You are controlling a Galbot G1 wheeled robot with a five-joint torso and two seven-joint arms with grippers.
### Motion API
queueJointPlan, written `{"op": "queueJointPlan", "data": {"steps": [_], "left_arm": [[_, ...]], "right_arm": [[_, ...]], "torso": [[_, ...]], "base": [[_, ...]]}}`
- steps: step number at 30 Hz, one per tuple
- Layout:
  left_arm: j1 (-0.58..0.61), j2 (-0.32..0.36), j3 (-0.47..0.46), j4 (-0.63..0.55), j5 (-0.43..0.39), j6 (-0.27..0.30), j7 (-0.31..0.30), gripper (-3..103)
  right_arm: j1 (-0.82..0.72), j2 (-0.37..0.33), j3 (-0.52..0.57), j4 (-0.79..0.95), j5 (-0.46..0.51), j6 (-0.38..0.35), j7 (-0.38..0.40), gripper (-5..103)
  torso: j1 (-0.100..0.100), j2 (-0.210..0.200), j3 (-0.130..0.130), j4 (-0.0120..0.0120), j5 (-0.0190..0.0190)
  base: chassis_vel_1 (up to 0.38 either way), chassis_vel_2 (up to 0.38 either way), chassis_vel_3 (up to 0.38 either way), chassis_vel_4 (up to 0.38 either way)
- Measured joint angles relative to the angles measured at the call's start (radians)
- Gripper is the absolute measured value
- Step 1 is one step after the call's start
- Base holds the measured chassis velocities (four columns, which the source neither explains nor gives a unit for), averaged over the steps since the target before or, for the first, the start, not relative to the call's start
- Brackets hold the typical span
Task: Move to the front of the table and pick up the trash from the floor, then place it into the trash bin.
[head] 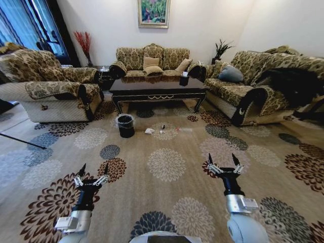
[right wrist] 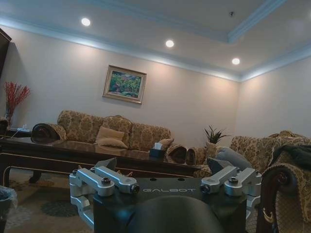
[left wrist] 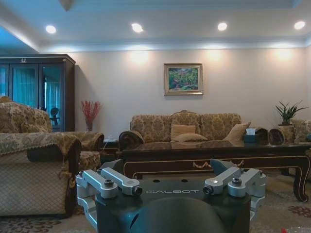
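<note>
The dark table (head: 158,88) stands across the room between the sofas, and it also appears in the left wrist view as the table (left wrist: 214,153) and in the right wrist view as the table (right wrist: 97,158). On the patterned floor (head: 167,202) in front of it lies the trash: a white paper wad (head: 149,131), a small dark piece (head: 163,126) and a pale scrap (head: 185,130). The black trash bin (head: 125,125) with a clear liner stands just left of them. My left gripper (head: 92,171) and right gripper (head: 224,162) hover low over the carpet, far short of the trash, both open and holding nothing.
Patterned sofas stand at the left (head: 50,91), at the back (head: 152,61) and at the right (head: 258,86), with a dark garment (head: 296,83) on the right one. A black tissue box (head: 184,79) sits on the table. A thin black rod (head: 20,140) lies on the floor at left.
</note>
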Motion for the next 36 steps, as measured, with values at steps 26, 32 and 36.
{"op": "queueJointPlan", "data": {"steps": [26, 32, 36], "left_arm": [[-0.069, 0.028, -0.09, 0.076, -0.087, 0.007, -0.001, 100], [-0.066, 0.025, -0.091, 0.077, -0.09, 0.007, -0.001, 100], [-0.061, 0.022, -0.089, 0.063, -0.09, 0.007, 0.0, 100]], "right_arm": [[-0.043, -0.022, -0.002, 0.038, 0.046, -0.011, -0.048, 100], [-0.047, -0.035, -0.009, 0.044, 0.029, 0.003, -0.075, 100], [-0.05, -0.036, -0.009, 0.055, 0.037, -0.003, -0.085, 100]], "torso": [[-0.037, -0.1, -0.063, 0.0, 0.0], [-0.046, -0.128, -0.082, 0.0001, 0.0001], [-0.051, -0.141, -0.091, 0.0, -0.0001]], "base": [[0.0, 0.0, 0.0, 0.0], [0.0, 0.0, 0.0, 0.0], [0.0, 0.0, 0.0, 0.0]]}}
